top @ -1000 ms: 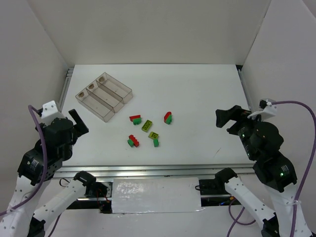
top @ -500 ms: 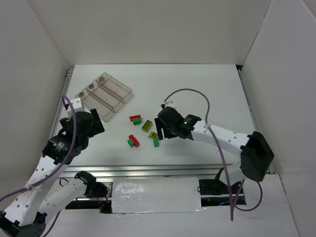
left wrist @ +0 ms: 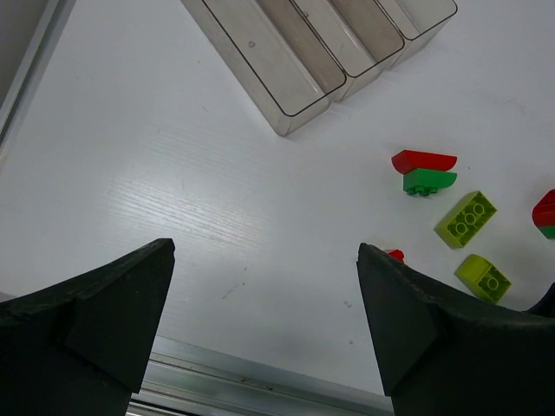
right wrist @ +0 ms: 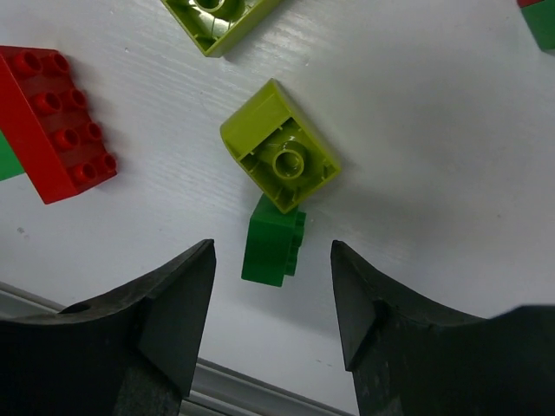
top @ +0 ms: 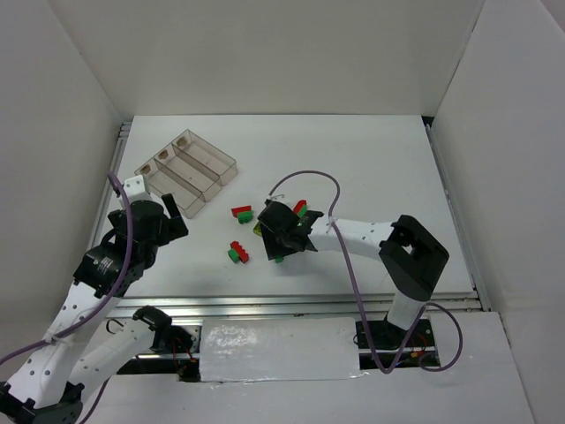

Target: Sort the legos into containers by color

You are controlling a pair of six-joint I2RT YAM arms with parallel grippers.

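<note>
The legos lie in a loose cluster mid-table. In the right wrist view a small dark green brick (right wrist: 273,243) lies against a yellow-green brick (right wrist: 279,158). My right gripper (right wrist: 273,299) hangs low over the green one, open, a finger on each side and neither touching. A red brick (right wrist: 56,121) lies to its left. In the top view my right gripper (top: 281,238) covers part of the cluster. The clear three-compartment tray (top: 185,172), the containers, stands at the back left. My left gripper (top: 172,219) hovers open near it, holding nothing (left wrist: 264,321).
Other bricks lie around: a red-on-green pair (left wrist: 423,171), two yellow-green bricks (left wrist: 466,218), a red and green pair (top: 237,253) and another red-green pair (top: 300,208). A metal rail (top: 291,305) runs along the table's near edge. White walls enclose the sides.
My right arm has swung in from the right side down onto the lego cluster, and its jaws have narrowed. My left arm has reached forward toward the tray, still open.
</note>
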